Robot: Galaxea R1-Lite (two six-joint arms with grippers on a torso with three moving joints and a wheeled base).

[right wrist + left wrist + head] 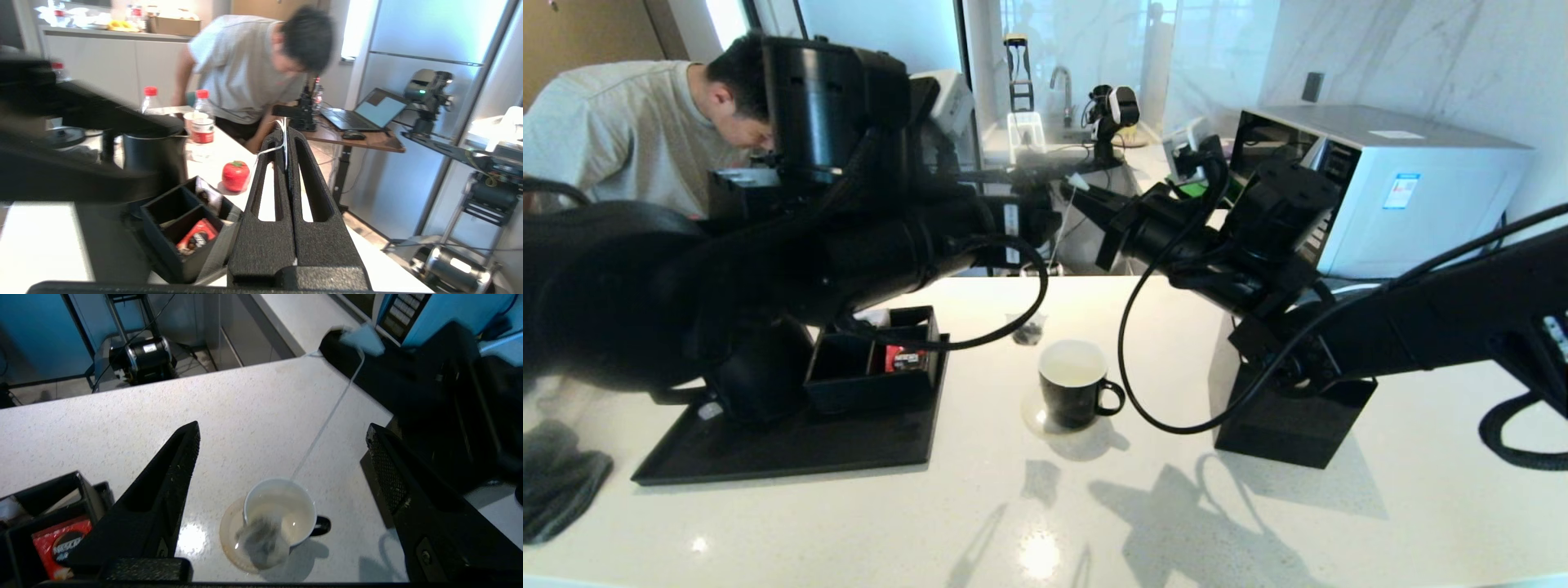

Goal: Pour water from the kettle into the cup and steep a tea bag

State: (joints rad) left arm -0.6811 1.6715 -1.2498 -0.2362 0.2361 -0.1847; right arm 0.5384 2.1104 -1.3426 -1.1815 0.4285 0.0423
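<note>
Left end effector (pixel 282 457): fingers spread wide, nothing held.
Right end effector (pixel 286 134): clamped on tea bag (pixel 261 543) string.
Advice: bag to be lowered into cup (pixel 1075 394), centre frame.

Head view: kettle (pixel 756 376) mostly hidden behind left arm (pixel 768 269); only its lower body shows. Tea bag (pixel 1029 329) small and indistinct beyond the cup (pixel 1074 392); string barely traceable. Tissue box (pixel 1290 425) top covered by right arm (pixel 1339 327). Left wrist view: tea bag (pixel 261 543) blurred, overlapping the cup (pixel 282 510) rim; inside or in front, cannot tell. Right wrist view: left arm (pixel 61 155) blurred, cut off by frame edge.
</note>
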